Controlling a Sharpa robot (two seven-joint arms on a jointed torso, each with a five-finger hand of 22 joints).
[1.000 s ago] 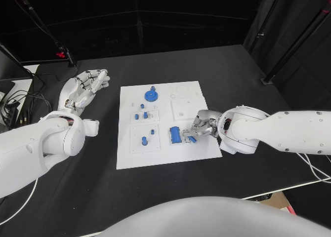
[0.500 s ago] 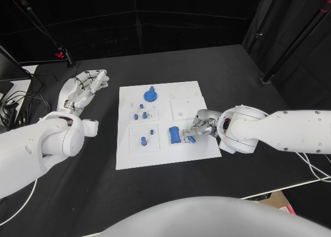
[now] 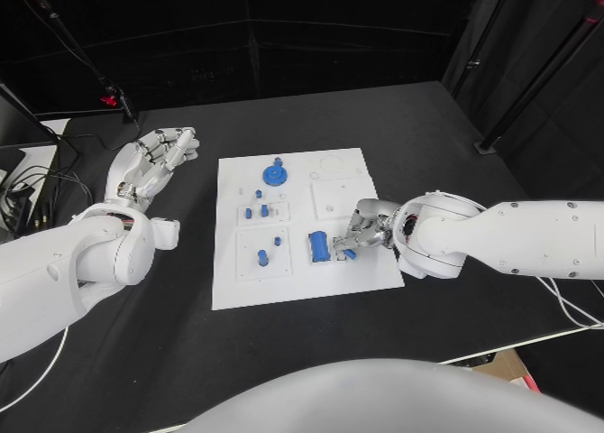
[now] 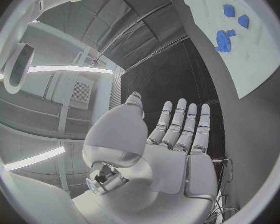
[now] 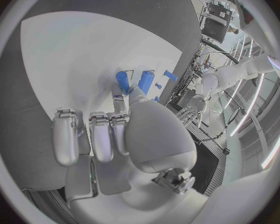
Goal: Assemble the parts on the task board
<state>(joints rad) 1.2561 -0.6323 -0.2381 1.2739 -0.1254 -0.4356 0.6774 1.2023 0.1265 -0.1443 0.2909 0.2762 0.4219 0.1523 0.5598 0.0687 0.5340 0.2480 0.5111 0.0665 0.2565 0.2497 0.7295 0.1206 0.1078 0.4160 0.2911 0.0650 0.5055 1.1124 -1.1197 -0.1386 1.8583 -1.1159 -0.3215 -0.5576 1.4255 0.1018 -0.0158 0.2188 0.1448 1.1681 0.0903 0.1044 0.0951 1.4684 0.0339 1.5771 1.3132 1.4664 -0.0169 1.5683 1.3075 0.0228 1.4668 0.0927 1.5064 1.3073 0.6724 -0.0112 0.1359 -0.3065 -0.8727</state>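
Board (image 3: 302, 275), white and rectangular, lies in the middle of the black table (image 3: 419, 135). Right hand (image 3: 364, 227) rests over the board's right half, near side, fingers curled down at a blue block (image 3: 322, 246) that sits in a recessed square. A smaller blue piece (image 3: 349, 254) lies just right of the block, directly under the fingertips; the right wrist view shows a fingertip (image 5: 135, 92) touching the blue pieces, but whether anything is actually pinched cannot be told. Left hand (image 3: 152, 162) lies off the board, on the table to its left and toward the far side, palm up, fingers straight and apart, holding nothing; the left wrist view confirms the empty open palm (image 4: 177, 149). A blue gear (image 3: 275, 171) stands at the board's far end. Small blue pegs (image 3: 257, 212) occupy a recess left of centre, and another blue peg (image 3: 262, 257) stands in the recess nearer the robot.
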